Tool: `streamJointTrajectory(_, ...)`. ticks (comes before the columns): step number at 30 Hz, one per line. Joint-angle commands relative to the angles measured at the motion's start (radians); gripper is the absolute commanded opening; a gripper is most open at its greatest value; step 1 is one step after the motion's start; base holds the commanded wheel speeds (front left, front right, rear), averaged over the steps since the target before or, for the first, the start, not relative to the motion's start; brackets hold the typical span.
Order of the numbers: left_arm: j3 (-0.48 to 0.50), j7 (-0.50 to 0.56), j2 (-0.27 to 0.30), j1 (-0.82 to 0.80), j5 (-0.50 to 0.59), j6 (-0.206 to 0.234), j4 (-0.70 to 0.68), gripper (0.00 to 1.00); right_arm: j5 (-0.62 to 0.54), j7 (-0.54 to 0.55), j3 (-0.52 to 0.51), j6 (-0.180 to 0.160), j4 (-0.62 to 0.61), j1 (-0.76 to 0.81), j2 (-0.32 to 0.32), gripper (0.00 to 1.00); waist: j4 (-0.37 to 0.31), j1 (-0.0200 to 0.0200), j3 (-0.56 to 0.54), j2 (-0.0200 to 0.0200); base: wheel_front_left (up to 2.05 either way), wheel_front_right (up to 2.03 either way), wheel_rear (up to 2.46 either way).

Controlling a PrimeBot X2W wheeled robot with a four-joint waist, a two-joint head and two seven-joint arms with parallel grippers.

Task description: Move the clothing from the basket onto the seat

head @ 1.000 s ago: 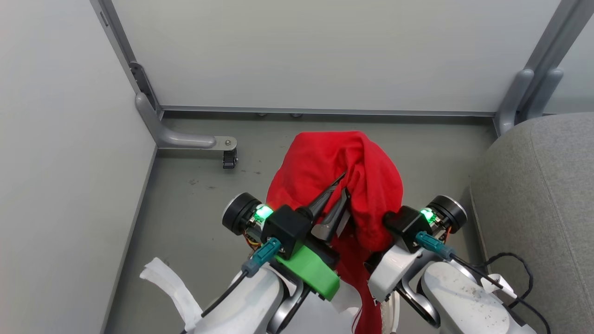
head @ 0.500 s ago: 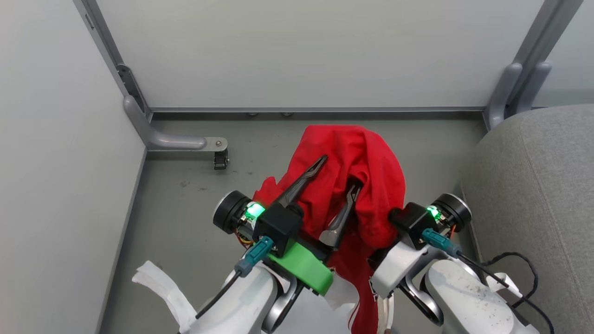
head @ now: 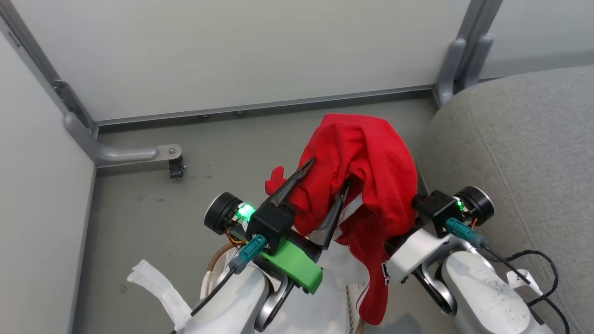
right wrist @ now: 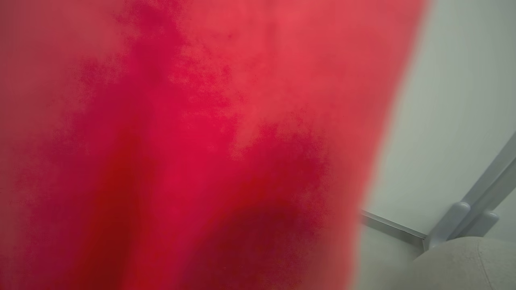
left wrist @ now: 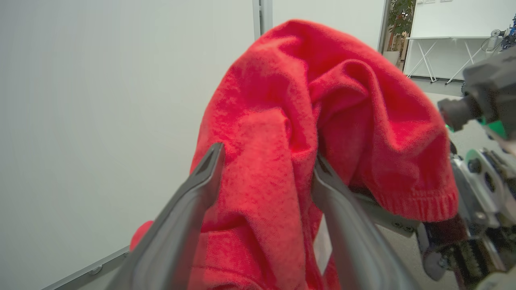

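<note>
basket (head: 209, 273): brown rim, low on our left.
left pincer (head: 325, 183): fingers (left wrist: 185, 201) wide apart, red cloth between them.
clothing (head: 371, 153): held up by our right pincer.
right pincer (head: 434, 206): under cloth; closed on it.
seat (head: 519, 153): just right of the clothing.

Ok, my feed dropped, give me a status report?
Left gripper open around a jersey fold. Right gripper buried under jersey, closed on it. Jersey lifted, tail hanging by basket rim; seat close right, not reached.
</note>
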Motion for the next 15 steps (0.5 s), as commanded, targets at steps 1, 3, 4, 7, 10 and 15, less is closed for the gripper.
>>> streamJointTrajectory(1, 0.006, -0.003, 0.001, 0.009, 0.014, -0.006, 0.008, 1.0, -0.006, -0.002, -0.017, -0.001, -0.01, 0.013, -0.001, 0.0, -0.081, 0.0, 0.022, 0.0, 0.0, 0.0, 0.0)
streamJointTrajectory(3, 0.019, -0.004, 0.001, 0.011, 0.019, -0.009, 0.014, 1.0, -0.013, -0.002, -0.038, -0.001, -0.017, 0.023, 0.002, 0.0, -0.124, 0.0, 0.031, 0.0, 0.0, 0.0, 0.0)
streamJointTrajectory(4, 0.024, -0.004, 0.001, 0.012, 0.018, -0.011, 0.016, 1.0, -0.016, -0.002, -0.052, -0.001, -0.021, 0.025, 0.003, 0.0, -0.14, 0.0, 0.036, 0.0, 0.0, 0.0, 0.0)
streamJointTrajectory(7, 0.038, -0.004, 0.003, 0.009, 0.028, -0.016, 0.024, 1.0, -0.021, -0.002, -0.069, -0.001, -0.031, 0.035, 0.008, 0.0, -0.198, 0.0, 0.046, 0.0, 0.0, 0.0, 0.0)
streamJointTrajectory(10, 0.044, -0.004, 0.003, 0.004, 0.037, -0.023, 0.031, 1.0, -0.025, -0.002, -0.093, -0.001, -0.041, 0.048, 0.01, 0.0, -0.253, 0.0, 0.052, 0.0, 0.0, 0.0, 0.0)
streamJointTrajectory(15, 0.061, -0.004, 0.003, 0.01, 0.05, -0.029, 0.034, 1.0, -0.031, -0.002, -0.111, -0.001, -0.052, 0.061, 0.02, 0.0, -0.344, 0.0, 0.054, 0.0, 0.0, 0.0, 0.0)
